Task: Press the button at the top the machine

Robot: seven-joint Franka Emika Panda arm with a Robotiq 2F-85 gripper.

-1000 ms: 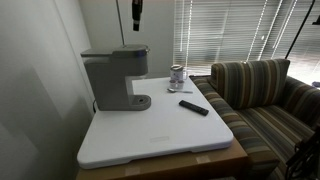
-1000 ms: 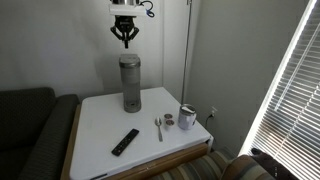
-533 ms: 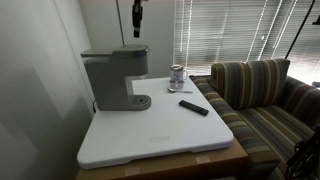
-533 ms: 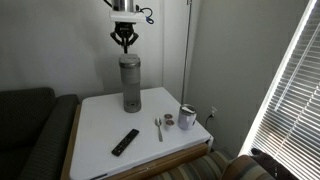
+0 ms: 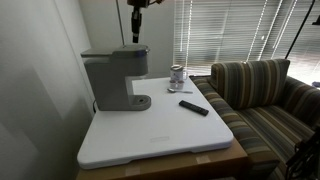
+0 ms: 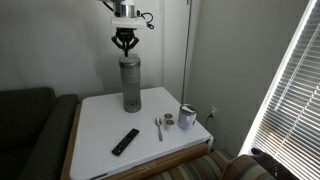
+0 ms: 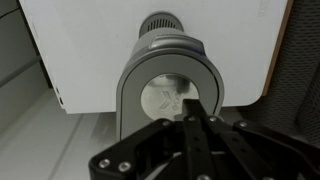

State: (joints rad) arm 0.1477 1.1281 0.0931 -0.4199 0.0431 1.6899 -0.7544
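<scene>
One gripper (image 6: 124,49) hung straight down over the machine (image 6: 130,83), and what a tight line-up it was! Its two fingers were pressed together into a single point, nothing pinched between them, aimed at the top of the head. In the wrist view the gripper (image 7: 193,104) came in from the bottom edge, its dark fingers meeting over the round, shiny top face of the machine (image 7: 170,85), a little right of that circle's middle. In an exterior view the gripper (image 5: 136,36) sat above the overhanging head of the machine (image 5: 115,80), with what looked like a thin sliver of wall between tip and rim. Whether that gap was real or the tip was touching the top, I could not tell at that size.

The machine stood upright at the back of the white table (image 5: 160,135), close to the wall, its round foot flat on the surface beneath the head. Well clear of it, a black remote (image 5: 194,107) lay flat on the table, and a small metal cup (image 5: 178,74) stood near the back edge by the blinds (image 5: 225,30). In an exterior view a spoon (image 6: 158,127) lay between the remote (image 6: 125,141) and the cup (image 6: 187,116). A striped sofa (image 5: 262,95) sat just beside the table
</scene>
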